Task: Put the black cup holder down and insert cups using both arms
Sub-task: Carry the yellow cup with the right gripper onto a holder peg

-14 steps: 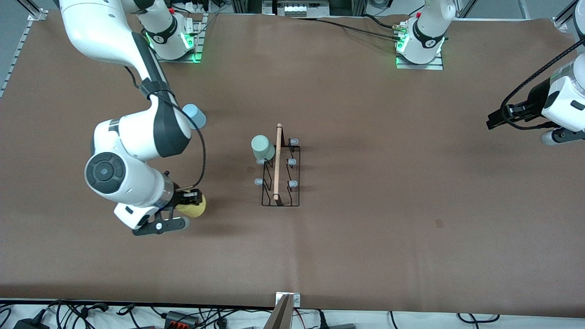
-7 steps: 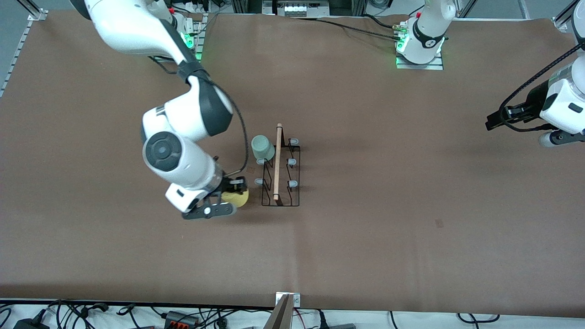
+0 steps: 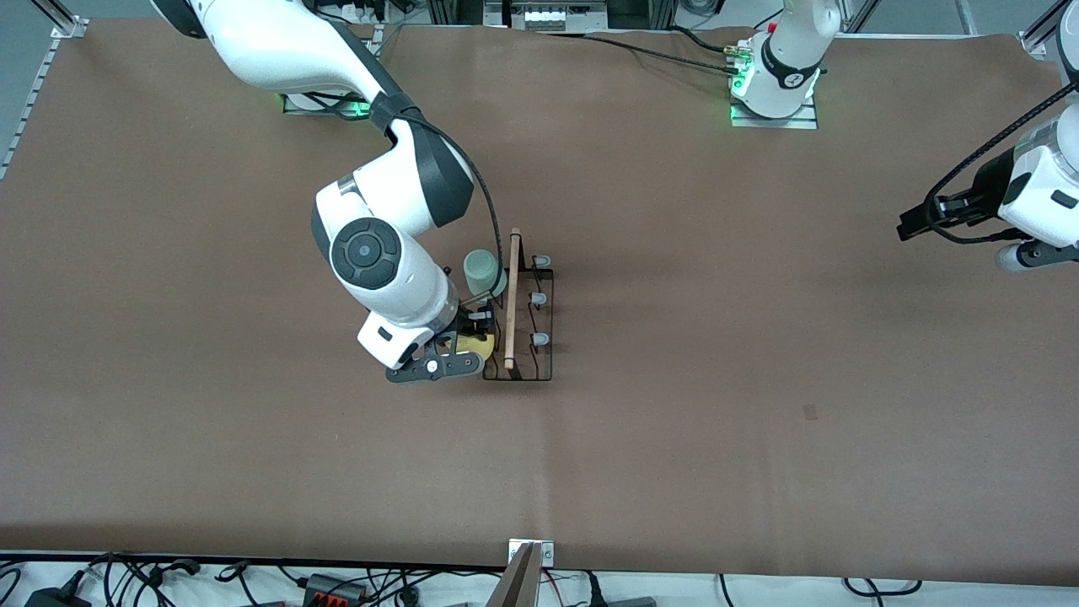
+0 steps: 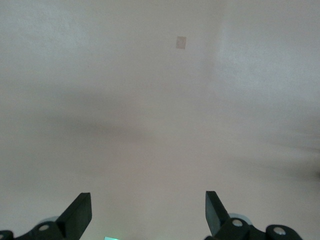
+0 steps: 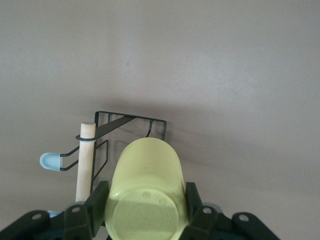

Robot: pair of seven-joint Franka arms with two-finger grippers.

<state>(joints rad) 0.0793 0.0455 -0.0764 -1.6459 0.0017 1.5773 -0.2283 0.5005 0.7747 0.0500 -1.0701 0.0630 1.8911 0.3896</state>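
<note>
A: Front view, item by item?
B: Black cup holder (image 3: 518, 316) near the middle of the brown table (image 3: 716, 379), wooden rod handle (image 3: 512, 299) running along its length, grey-tipped pegs on both sides. Pale green cup (image 3: 483, 271) sits on a peg at the holder's end nearer the robots' bases, on the side toward the right arm's end of the table.
A: The right arm?
B: It reaches from its base to the holder. Right gripper (image 3: 474, 335) is over the holder's end nearer the camera, clamped on the yellow cup (image 3: 477, 345), which is mostly hidden by the wrist.
A: The left arm?
B: It waits at its own end of the table, well apart from the holder. Left gripper (image 3: 915, 221) hangs over bare table.
A: Left wrist view?
B: Left gripper (image 4: 148, 212), fingers wide apart, nothing between them; plain table surface below, with one small pale square mark (image 4: 180, 42).
A: Right wrist view?
B: Yellow cup (image 5: 146, 192) lying sideways between the fingers (image 5: 98, 203), base toward the lens, pressed on both sides. Holder wire frame (image 5: 131, 122), rod end (image 5: 86, 157) and one blue-grey peg tip (image 5: 50, 161) just beside and below the cup.
</note>
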